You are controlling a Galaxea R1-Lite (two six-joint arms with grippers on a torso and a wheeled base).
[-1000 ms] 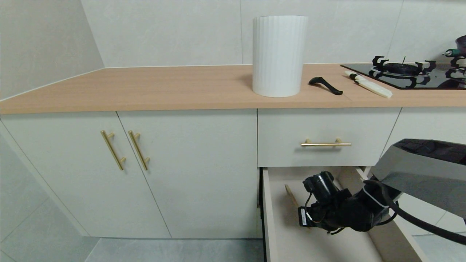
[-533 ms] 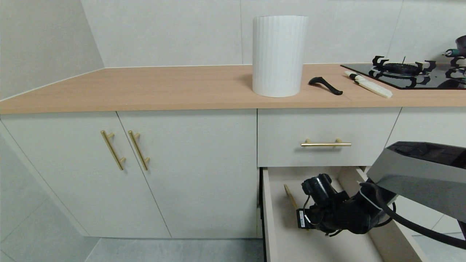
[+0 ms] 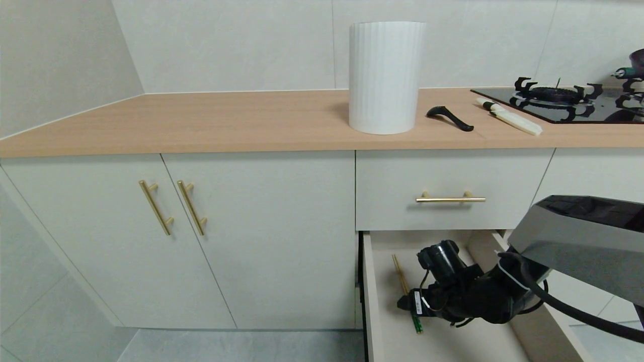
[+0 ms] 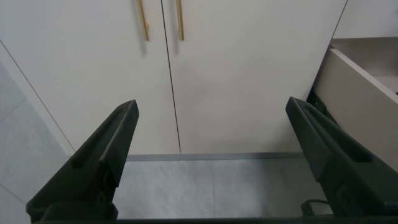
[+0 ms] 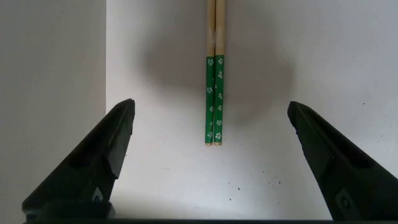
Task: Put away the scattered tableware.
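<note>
Since the chopsticks (image 5: pixel 214 93) lie flat on the floor of the open drawer (image 3: pixel 375 301), near its left wall, I judge the best move is to lift my right gripper (image 5: pixel 210 118) straight up, so no finger drags them. Its jaws are spread wide, one on either side of the pair, gripping nothing.

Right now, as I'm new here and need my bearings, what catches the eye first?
The tall white ribbed container on the wooden counter stands out. Below it, an open drawer holds a pair of green-tipped chopsticks, with the right gripper open over them.
</note>
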